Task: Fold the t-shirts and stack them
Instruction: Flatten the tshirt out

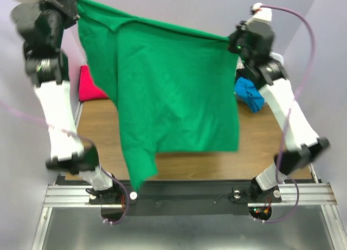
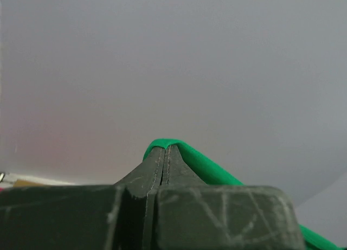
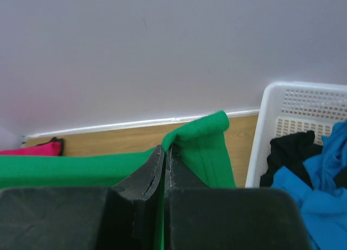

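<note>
Metal rail [image 1: 65, 194] | wooden table [image 1: 97, 120] | pale wall [image 1: 190, 6] | green t-shirt [image 1: 168, 87] aloft

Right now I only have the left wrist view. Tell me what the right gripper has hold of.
Observer: The right gripper is shut on the upper edge of the green t-shirt.
Operator: Report how the shirt hangs.
Observer: It is spread in the air between that gripper and the left gripper, its lowest tip dangling by the left arm's base.
Operator: Name what sits beyond the right arm.
Observer: A white basket at the table's far right holds a blue t-shirt and a black garment.
</note>
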Robot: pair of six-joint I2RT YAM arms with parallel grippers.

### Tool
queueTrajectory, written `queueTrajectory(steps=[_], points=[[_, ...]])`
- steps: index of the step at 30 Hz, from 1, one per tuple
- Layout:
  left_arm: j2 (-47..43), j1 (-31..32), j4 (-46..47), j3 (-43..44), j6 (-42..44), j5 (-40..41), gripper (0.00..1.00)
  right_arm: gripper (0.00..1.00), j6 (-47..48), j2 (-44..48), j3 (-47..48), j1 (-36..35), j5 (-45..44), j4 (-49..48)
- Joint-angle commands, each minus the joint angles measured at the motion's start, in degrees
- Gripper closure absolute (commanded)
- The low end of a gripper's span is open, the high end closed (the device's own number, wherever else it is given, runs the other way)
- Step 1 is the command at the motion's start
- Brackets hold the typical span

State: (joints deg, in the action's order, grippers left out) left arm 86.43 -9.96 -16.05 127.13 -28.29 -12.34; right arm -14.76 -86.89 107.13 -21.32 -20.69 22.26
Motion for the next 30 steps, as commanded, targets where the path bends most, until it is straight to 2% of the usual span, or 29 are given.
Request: queueTrajectory(steps=[1,4,6,8,10,13,15,17,18,19,22,23,24,25,27,28,30], points=[[7.0,-3.0,6.9,11.3,3.5,-2.1,1.00,1.00,4.6,-7.2,13.3,2.1,-2.8,-4.4],[13.5,-7.4,10.1,19.0,-2.2,-9.6,1.00,1.00,3.5,-14.3,23.2,4.4,-0.9,-4.6],[16.0,-10.9,14.1,19.8,-7.4,-15.4,1.00,1.00,2.2,-17.2,27.8,6.3,1.7,-4.6],[16.6,-13.1,17.7,19.0,-11.2,-20.6,1.00,0.99,0.3,-18.0,29.0,8.3,3.3,-4.6],[16.1,-13.5,18.1,17.9,-11.6,-22.1,1.00,1.00,-1.1,-17.1,28.4,9.6,5.1,-4.8],[13.2,-13.4,19.3,11.1,-10.5,-25.4,1.00,1.00,-2.7,-14.8,23.1,10.9,8.0,-5.0],[9.8,-13.5,20.1,2.5,-9.2,-26.9,1.00,1.00,-3.3,-12.3,17.3,11.0,8.9,-5.3],[5.4,-13.4,23.4,-9.8,-8.4,-27.0,1.00,1.00,-3.4,-10.1,12.6,11.0,10.6,-5.4],[3.9,-13.5,24.7,-14.3,-8.0,-26.8,1.00,0.99,-3.6,-9.4,7.3,11.0,10.9,-5.4],[2.4,-13.4,25.5,-23.3,-7.1,-26.9,1.00,1.00,-4.1,-8.4,4.4,11.0,10.3,-5.5],[-4.7,-12.6,27.8,-38.7,-3.7,-20.0,1.00,1.00,-4.8,-4.9,-8.0,11.0,8.5,-5.8],[-8.3,-11.5,28.7,-47.8,-6.6,-13.2,1.00,1.00,-5.9,-3.0,-11.8,11.0,7.5,-6.1],[-10.0,-11.5,31.4,-52.8,-9.1,-13.0,1.00,1.00,-6.3,-2.3,-15.0,11.2,7.2,-7.1],[-11.3,-11.5,33.9,-62.5,-12.5,-12.3,1.00,1.00,-6.7,-1.7,-20.9,11.1,7.1,-7.7],[-14.0,-10.4,43.0,-71.5,-18.6,-14.7,1.00,1.00,-8.2,-0.8,-25.5,11.2,6.7,-8.0],[-14.3,-9.5,43.7,-76.8,-17.9,-14.8,1.00,1.00,-8.7,0.0,-28.2,11.2,7.0,-8.3],[-15.1,-8.1,39.5,-80.9,-15.0,-11.2,1.00,1.00,-9.2,0.8,-35.5,11.2,8.0,-9.6]])
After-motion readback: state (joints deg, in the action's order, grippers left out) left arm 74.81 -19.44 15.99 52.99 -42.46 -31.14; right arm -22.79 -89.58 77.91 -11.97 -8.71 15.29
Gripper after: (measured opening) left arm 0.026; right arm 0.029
